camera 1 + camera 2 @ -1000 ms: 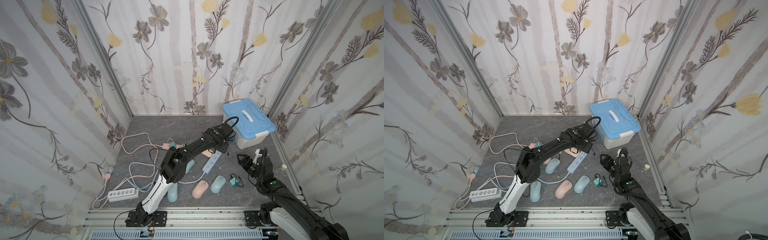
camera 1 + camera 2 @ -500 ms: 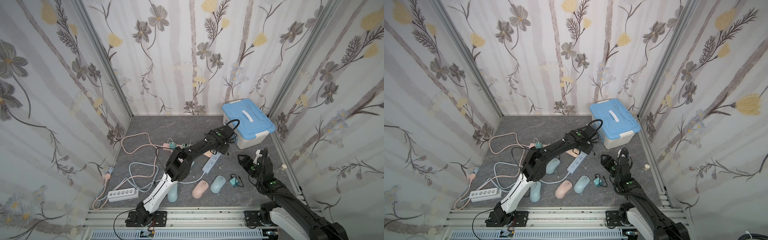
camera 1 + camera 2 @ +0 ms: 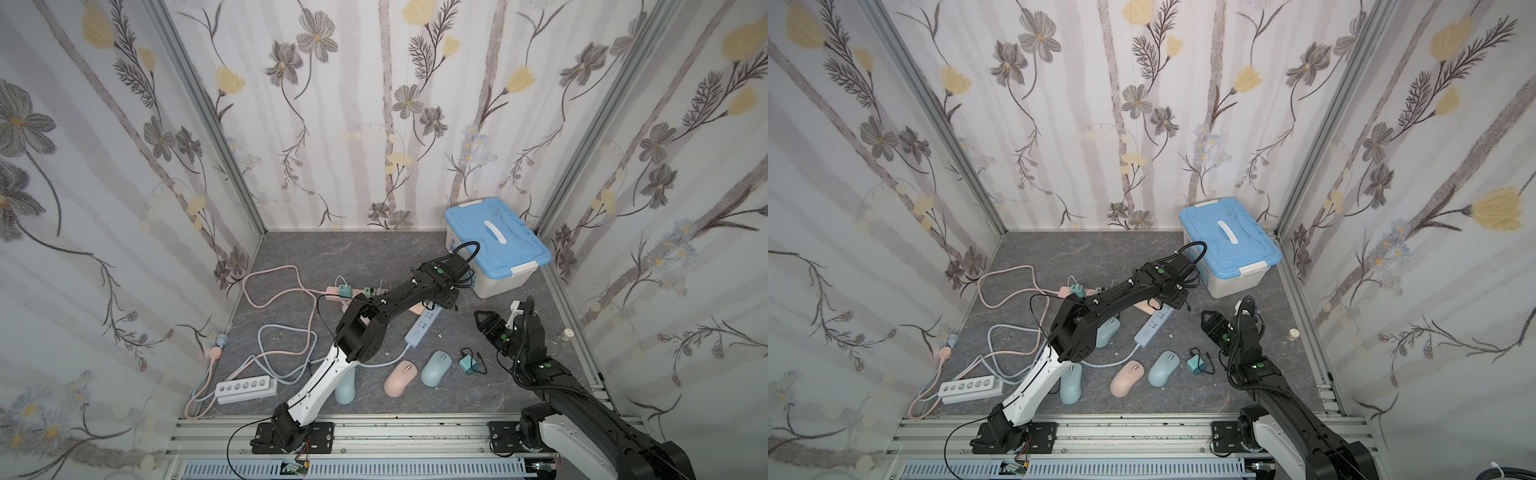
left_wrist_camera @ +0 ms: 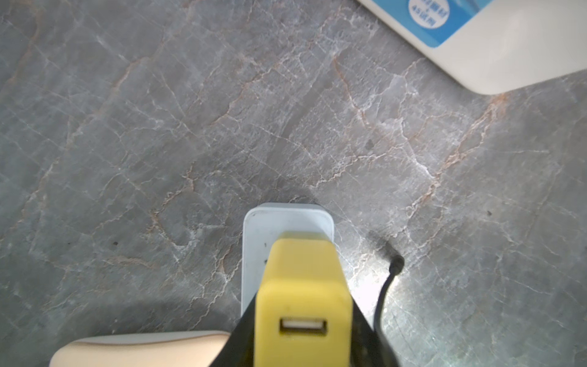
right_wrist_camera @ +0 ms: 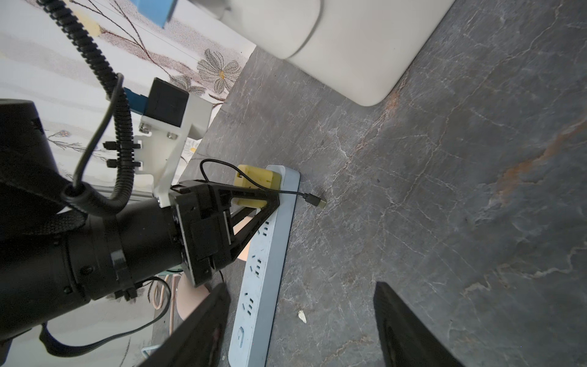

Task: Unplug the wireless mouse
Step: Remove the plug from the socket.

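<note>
A yellow USB charger (image 4: 303, 286) sits plugged into the far end of a light blue power strip (image 3: 422, 328). My left gripper (image 5: 274, 198) is shut on the charger, one black finger on each side. A thin black cable ends in a loose USB plug (image 5: 314, 200) that lies on the floor beside the strip. Where the cable leads is hidden behind the left arm. A pink mouse (image 3: 400, 376) and a blue mouse (image 3: 435, 368) lie near the front. My right gripper (image 3: 484, 322) hovers open, right of the strip, with nothing in it.
A blue-lidded storage box (image 3: 496, 249) stands at the back right, close to the left wrist. A teal charger (image 3: 467, 365) with a black cord lies by the blue mouse. A white power strip (image 3: 245, 388) and looping pink and blue cords fill the left floor.
The left arm's elbow has swung slightly right while its gripper stayed at the strip's far end and closed on the yellow charger. The right arm has not moved.
</note>
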Robot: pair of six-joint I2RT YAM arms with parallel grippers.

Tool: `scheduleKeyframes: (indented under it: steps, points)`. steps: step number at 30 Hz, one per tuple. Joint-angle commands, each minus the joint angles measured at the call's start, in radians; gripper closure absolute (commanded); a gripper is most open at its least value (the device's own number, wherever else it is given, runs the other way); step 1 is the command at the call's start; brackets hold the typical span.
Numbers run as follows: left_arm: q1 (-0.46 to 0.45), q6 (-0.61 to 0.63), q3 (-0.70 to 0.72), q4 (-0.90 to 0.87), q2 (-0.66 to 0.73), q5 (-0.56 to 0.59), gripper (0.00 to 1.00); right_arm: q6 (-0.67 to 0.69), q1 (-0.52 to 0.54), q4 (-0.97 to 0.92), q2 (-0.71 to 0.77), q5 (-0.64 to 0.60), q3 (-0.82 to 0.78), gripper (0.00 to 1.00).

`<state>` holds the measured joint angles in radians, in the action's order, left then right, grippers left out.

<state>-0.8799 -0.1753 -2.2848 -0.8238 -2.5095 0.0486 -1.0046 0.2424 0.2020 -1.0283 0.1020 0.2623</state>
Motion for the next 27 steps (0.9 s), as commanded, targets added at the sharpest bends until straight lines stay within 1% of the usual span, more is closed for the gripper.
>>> scheduleKeyframes:
  steps: [1, 4, 6, 7, 9, 12, 15, 18, 21, 27]
  points:
    - [0.001, 0.017, -0.010, 0.006, -0.009, 0.005, 0.68, 0.001, 0.000, 0.061, -0.009, 0.004, -0.002, 0.28]
    - [-0.001, 0.016, -0.010, 0.007, -0.007, 0.005, 0.72, 0.003, 0.000, 0.063, -0.015, 0.005, -0.001, 0.28]
    - [-0.001, 0.016, -0.010, 0.008, -0.007, 0.005, 0.80, 0.004, 0.000, 0.069, -0.018, 0.010, -0.004, 0.28]
    - [0.001, 0.014, -0.010, 0.007, -0.007, 0.005, 0.84, 0.006, 0.000, 0.075, -0.021, 0.014, -0.006, 0.28]
    - [0.000, 0.013, -0.009, 0.004, -0.006, 0.011, 1.00, 0.016, 0.000, 0.101, -0.037, 0.040, -0.010, 0.28]
    - [0.000, 0.013, 0.008, 0.022, 0.012, 0.006, 1.00, 0.028, 0.004, 0.171, -0.081, 0.095, -0.020, 0.29]
    - [0.000, 0.008, 0.072, 0.084, 0.058, -0.008, 1.00, 0.022, 0.030, 0.278, -0.156, 0.153, -0.022, 0.30]
    - [0.000, 0.004, 0.142, 0.147, 0.110, -0.012, 1.00, 0.017, 0.065, 0.368, -0.225, 0.168, -0.014, 0.31]
    - [-0.001, 0.002, 0.180, 0.181, 0.149, -0.013, 1.00, 0.024, 0.092, 0.435, -0.292, 0.172, 0.010, 0.31]
    - [0.001, -0.001, 0.195, 0.192, 0.179, -0.024, 1.00, 0.039, 0.130, 0.563, -0.440, 0.184, 0.063, 0.33]
